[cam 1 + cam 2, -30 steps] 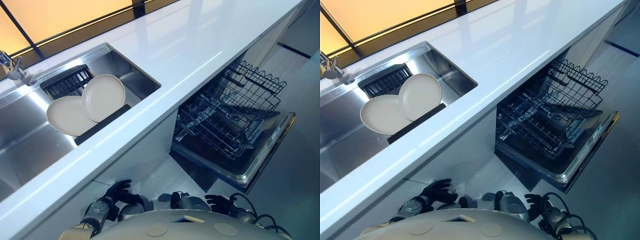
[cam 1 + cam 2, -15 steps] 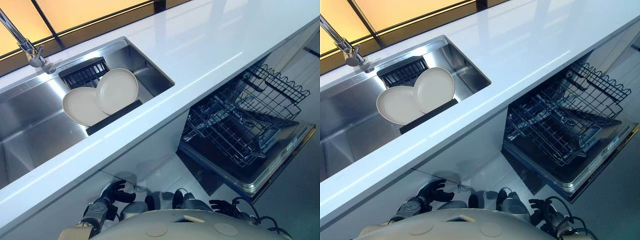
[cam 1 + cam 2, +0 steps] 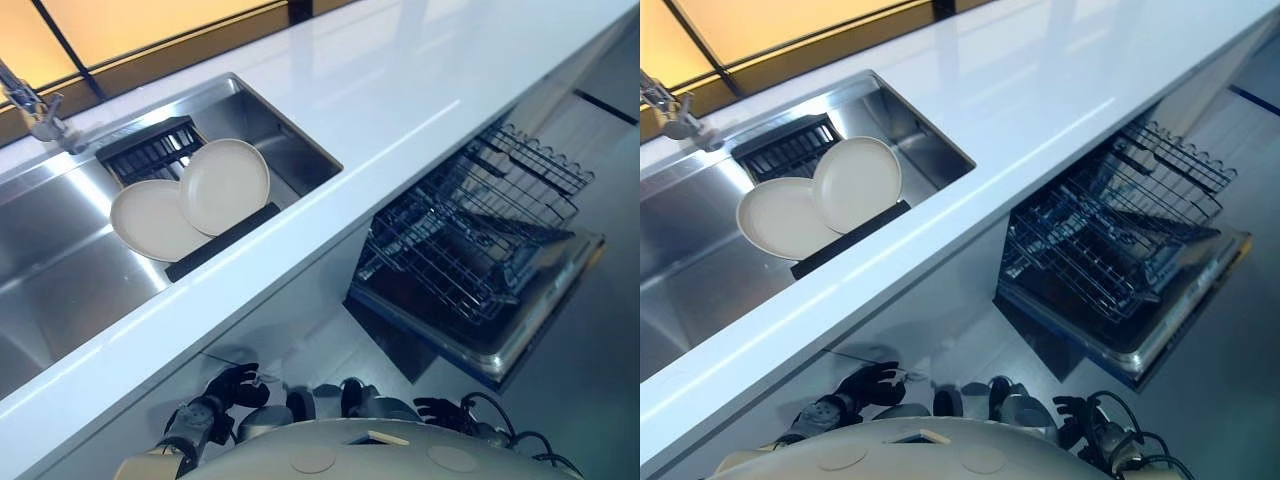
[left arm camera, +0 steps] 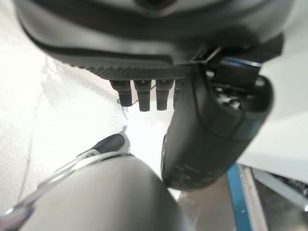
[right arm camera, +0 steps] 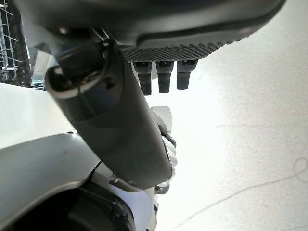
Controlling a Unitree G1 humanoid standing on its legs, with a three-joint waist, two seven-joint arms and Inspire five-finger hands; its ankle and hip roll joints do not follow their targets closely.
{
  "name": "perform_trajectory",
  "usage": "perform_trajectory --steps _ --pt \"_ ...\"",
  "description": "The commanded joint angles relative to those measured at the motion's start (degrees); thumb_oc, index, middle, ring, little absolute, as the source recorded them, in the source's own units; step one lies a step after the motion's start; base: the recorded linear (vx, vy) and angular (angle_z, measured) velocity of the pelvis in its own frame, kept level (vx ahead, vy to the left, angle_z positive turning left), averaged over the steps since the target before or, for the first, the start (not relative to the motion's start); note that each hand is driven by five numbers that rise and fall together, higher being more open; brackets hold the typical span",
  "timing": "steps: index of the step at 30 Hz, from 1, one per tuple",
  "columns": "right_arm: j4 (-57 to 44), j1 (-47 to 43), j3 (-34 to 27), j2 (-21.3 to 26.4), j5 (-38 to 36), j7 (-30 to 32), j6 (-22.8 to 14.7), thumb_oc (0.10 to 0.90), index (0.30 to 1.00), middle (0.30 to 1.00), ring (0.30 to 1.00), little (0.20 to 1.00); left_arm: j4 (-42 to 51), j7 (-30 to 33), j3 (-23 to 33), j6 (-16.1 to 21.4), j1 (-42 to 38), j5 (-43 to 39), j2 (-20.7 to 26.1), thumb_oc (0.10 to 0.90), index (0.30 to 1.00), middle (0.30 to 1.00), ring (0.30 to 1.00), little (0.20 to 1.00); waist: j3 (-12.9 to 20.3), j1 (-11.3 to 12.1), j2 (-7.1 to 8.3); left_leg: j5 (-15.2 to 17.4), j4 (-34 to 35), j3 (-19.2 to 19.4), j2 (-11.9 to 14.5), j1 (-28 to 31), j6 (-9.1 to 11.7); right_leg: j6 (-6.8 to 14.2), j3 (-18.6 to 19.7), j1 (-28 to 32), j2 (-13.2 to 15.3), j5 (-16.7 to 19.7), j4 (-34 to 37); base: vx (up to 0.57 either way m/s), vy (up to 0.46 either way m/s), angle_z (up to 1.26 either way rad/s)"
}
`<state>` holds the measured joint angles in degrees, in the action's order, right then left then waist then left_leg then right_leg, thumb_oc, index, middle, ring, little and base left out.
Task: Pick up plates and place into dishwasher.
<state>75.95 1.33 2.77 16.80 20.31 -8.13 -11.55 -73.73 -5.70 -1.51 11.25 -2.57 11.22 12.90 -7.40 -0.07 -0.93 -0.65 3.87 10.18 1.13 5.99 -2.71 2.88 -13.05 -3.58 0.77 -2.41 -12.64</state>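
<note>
Two cream plates lean side by side in the steel sink (image 3: pixel 60 270): the right plate (image 3: pixel 226 185) overlaps the left plate (image 3: pixel 148 220), both resting against a black dish rack (image 3: pixel 152 150). The dishwasher (image 3: pixel 520 335) stands open under the counter to the right, with its wire rack (image 3: pixel 455 250) pulled out and holding nothing. My left hand (image 3: pixel 232 385) hangs low in front of the cabinet, open, fingers (image 4: pixel 144 94) relaxed and holding nothing. My right hand (image 3: pixel 1072 410) hangs low near the dishwasher door, open too, its thumb (image 5: pixel 120 120) straight.
A long white counter (image 3: pixel 400 90) runs between me and the sink. A faucet (image 3: pixel 32 108) stands at the sink's far left. The dishwasher's lowered door juts into the floor space on my right. White cabinet fronts (image 3: pixel 290 300) lie under the counter.
The whole picture has shifted, so the camera moved. Plates and dishwasher rack stay put. Both hands remain low below the counter.
</note>
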Motion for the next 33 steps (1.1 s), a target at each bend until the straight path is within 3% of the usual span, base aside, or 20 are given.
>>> perform_trajectory --steps 1,4,6,9,11,13,17,18,19,21,22,24,26,27,29,30,31,33 --pt "-1.1 -1.1 1.0 -2.9 -1.0 -1.1 -3.5 0.800 0.900 0.900 0.900 0.900 -0.4 1.0 -0.3 0.7 -3.0 -1.6 1.6 0.800 0.900 0.900 0.900 0.900 1.2 -0.1 -0.70 0.7 1.1 -3.5 -3.9 -3.1 -0.6 0.4 1.5 2.8 -0.9 -4.7 1.7 -0.24 -0.182 -0.13" --pt "-0.6 -1.4 1.0 -2.5 -1.9 -1.1 -3.8 0.800 0.900 0.900 0.900 0.900 -0.5 -0.5 -0.3 0.7 -3.7 -2.2 1.1 0.800 0.900 0.900 0.900 0.900 1.1 0.1 -0.12 -0.5 -0.1 -2.8 -3.6 -5.2 1.3 -0.8 2.2 6.1 -2.0 -4.7 6.9 -0.19 -0.106 0.15" --pt "0.0 -1.5 0.6 -1.8 -2.5 -0.6 -2.9 0.800 0.900 0.900 0.900 0.900 -0.9 -2.4 -1.0 1.6 -4.1 -1.5 0.5 0.800 0.900 0.900 0.900 0.900 1.1 0.5 0.35 0.0 -3.4 -4.5 -4.1 -7.1 1.8 -1.7 2.2 7.1 -1.7 -4.1 8.5 -0.16 -0.031 0.15" --pt "0.9 -2.0 0.2 -0.7 -2.6 -0.7 -1.5 0.800 0.900 0.900 0.900 0.900 -1.0 -5.3 -1.2 4.6 -3.5 -4.0 -0.2 0.800 0.900 0.900 0.900 0.900 1.4 1.0 1.06 2.4 -8.5 -8.8 -5.6 -7.6 1.6 -2.5 2.7 7.1 -0.9 -3.4 9.2 -0.10 0.023 0.06" --pt "0.9 -1.7 -0.4 -0.3 -2.3 -0.5 -0.8 0.800 0.900 0.900 0.900 0.900 2.0 -8.2 -1.0 8.0 -3.2 -7.8 -0.6 0.800 0.900 0.900 0.900 0.900 2.0 0.6 0.68 2.6 -6.5 -8.8 -5.2 -5.8 1.4 -2.5 2.7 6.7 -1.0 -3.6 8.5 -0.03 0.067 -0.01" --pt "0.1 -1.3 -0.9 -0.6 -3.7 -0.2 0.7 0.800 0.900 0.900 0.900 0.900 8.9 -11.7 -1.9 10.2 -3.7 -11.3 -0.7 0.800 0.900 0.900 0.900 0.900 2.2 0.3 0.45 2.3 -4.6 -8.9 -4.9 -4.5 1.0 -2.2 3.1 6.5 -1.1 -3.6 8.0 -0.01 0.037 -0.01" --pt "-1.5 -1.5 -0.7 0.1 -5.3 -1.3 1.6 0.800 0.900 0.900 0.900 0.900 28.9 -21.9 -7.1 7.8 -6.1 -24.3 0.3 0.800 0.900 0.900 0.900 0.900 1.6 0.5 -0.40 2.2 -3.2 -9.5 -4.9 -3.6 0.7 -1.6 3.3 5.4 -1.0 -3.9 6.1 -0.03 0.025 0.04" --pt "-1.5 -1.6 -0.7 0.1 -5.4 -1.4 1.6 0.800 0.900 0.900 0.900 0.900 30.1 -22.3 -7.4 7.6 -6.2 -24.5 0.4 0.800 0.900 0.900 0.900 0.900 1.5 0.6 -0.44 2.2 -3.1 -9.5 -4.9 -3.5 0.6 -1.5 3.3 5.3 -1.0 -4.0 6.0 -0.06 0.040 0.10" --pt "-1.5 -2.1 -0.2 0.7 -6.1 -1.8 1.0 0.800 0.900 0.900 0.900 0.900 38.8 -27.7 -9.1 6.9 -7.3 -29.3 1.9 0.800 0.900 0.900 0.900 0.900 1.1 0.8 -0.92 2.0 -2.5 -9.5 -4.9 -3.1 0.3 -1.2 3.0 4.7 -0.9 -3.9 4.8 -0.05 0.035 0.08" --pt "-1.5 -2.7 -0.1 1.2 -6.2 -2.3 -0.2 0.800 0.900 0.900 0.900 0.900 55.1 -36.4 -10.6 1.1 -9.1 -34.8 5.3 0.800 0.900 0.900 0.900 0.900 0.9 0.9 -1.47 1.6 -0.9 -9.5 -4.9 -2.5 -0.2 -0.8 3.1 4.2 -1.0 -3.7 4.0 -0.02 0.020 0.02" --pt "-1.5 -2.8 0.1 1.2 -6.2 -2.4 -0.4 0.800 0.900 0.900 0.900 0.900 57.7 -37.9 -10.7 0.0 -9.4 -36.5 6.0 0.800 0.900 0.900 0.900 0.900 0.9 1.0 -1.53 1.5 -0.5 -9.5 -4.9 -2.3 -0.3 -0.7 3.1 4.2 -1.0 -3.7 4.0 0.00 0.000 0.00" --pt "-1.1 -3.3 0.6 1.2 -5.9 -2.5 -1.6 0.800 0.900 0.900 0.900 0.900 72.1 -45.2 -10.3 -7.7 -11.0 -41.6 6.8 0.800 0.900 0.900 0.900 0.900 1.2 1.2 -1.68 1.4 0.5 -9.5 -4.8 -2.1 -0.6 -0.6 3.1 4.4 -1.1 -3.9 4.4 0.00 0.000 0.00" --pt "-0.6 -3.6 1.3 1.0 -5.7 -2.2 -2.4 0.800 0.900 0.900 0.900 0.900 79.2 -52.1 -10.6 -9.6 -12.8 -46.5 7.4 0.800 0.900 0.900 0.900 0.900 1.8 1.2 -1.75 1.5 1.1 -9.3 -4.9 -2.0 -0.9 -0.4 3.2 4.4 -1.2 -3.6 4.6 0.01 -0.007 0.02" --pt "0.1 -3.9 2.7 0.6 -6.1 -1.5 -2.8 0.800 0.900 0.900 0.900 0.900 86.5 -50.1 -11.4 -15.8 -15.3 -51.6 8.0 0.800 0.900 0.900 0.900 0.900 2.3 0.9 -1.75 1.8 1.1 -9.2 -5.0 -2.2 -1.0 -0.3 3.5 4.4 -1.3 -3.3 5.0 0.02 -0.019 0.12" --pt "0.5 -4.1 4.1 -0.3 -5.8 -0.6 -3.4 0.800 0.900 0.900 0.900 0.900 91.1 -45.4 -12.3 -21.5 -18.5 -61.8 7.9 0.800 0.900 0.900 0.900 0.900 3.0 0.3 -1.65 2.2 1.1 -9.1 -5.1 -2.1 -1.3 -0.2 3.9 4.6 -1.5 -3.3 5.4 0.04 -0.039 0.19" --pt "0.7 -4.2 5.3 -0.7 -6.3 -0.2 -3.5 0.800 0.900 0.900 0.900 0.900 92.4 -39.7 -13.0 -23.8 -21.0 -69.3 7.0 0.800 0.900 0.900 0.900 0.900 3.4 -0.2 -1.61 2.4 1.1 -8.9 -5.0 -1.8 -1.4 -0.1 4.3 4.8 -1.6 -3.3 5.6 0.05 -0.066 0.23" --pt "0.9 -4.3 6.1 -1.1 -6.6 0.0 -3.6 0.800 0.900 0.900 0.900 0.900 92.1 -35.4 -13.2 -25.0 -22.7 -75.3 6.0 0.800 0.900 0.900 0.900 0.900 3.6 -0.6 -1.53 2.6 1.1 -8.8 -5.0 -1.5 -1.5 -0.1 4.7 5.0 -1.7 -3.4 5.6 0.06 -0.073 0.22" --pt "0.8 -4.4 7.7 -2.2 -7.1 0.5 -3.1 0.800 0.900 0.900 0.900 0.900 90.0 -28.0 -12.2 -23.7 -25.0 -84.5 2.5 0.800 0.900 0.900 0.900 0.900 3.8 -1.4 -1.36 2.9 1.1 -8.5 -5.0 -0.9 -1.5 0.0 5.2 5.5 -1.9 -3.6 5.7 0.07 -0.074 0.10"
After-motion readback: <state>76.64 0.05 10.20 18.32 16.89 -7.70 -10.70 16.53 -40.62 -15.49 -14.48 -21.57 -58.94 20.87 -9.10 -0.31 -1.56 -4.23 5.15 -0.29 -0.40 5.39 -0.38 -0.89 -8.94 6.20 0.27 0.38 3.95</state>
